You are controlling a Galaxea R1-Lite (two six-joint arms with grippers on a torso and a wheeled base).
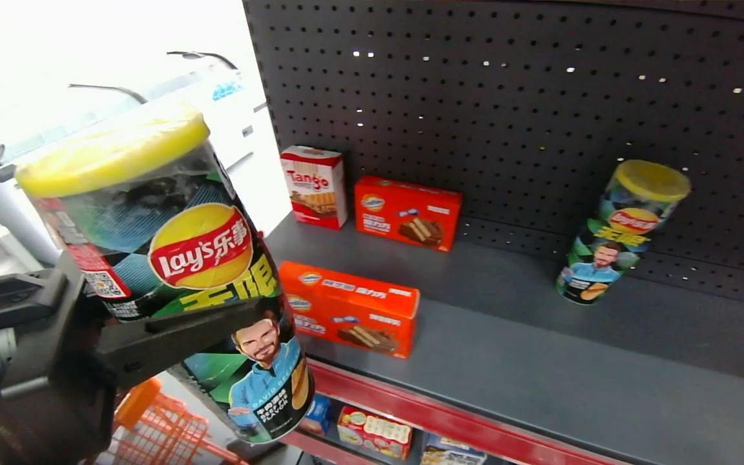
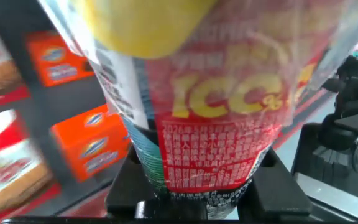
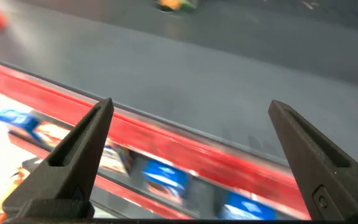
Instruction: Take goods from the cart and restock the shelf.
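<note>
There were two chip cans point(image 1: 172, 258) point(image 1: 624, 229), two orange boxes point(image 1: 407, 212) point(image 1: 349, 316), one red-and-white box point(image 1: 315, 186) and one orange cart point(image 1: 165, 433); lower down I counted at least three small packs point(image 1: 373, 431)

Yellow-lidded chip can point(image 1: 197, 252), tilted, seemingly short of shelf point(image 1: 540, 349)
</note>
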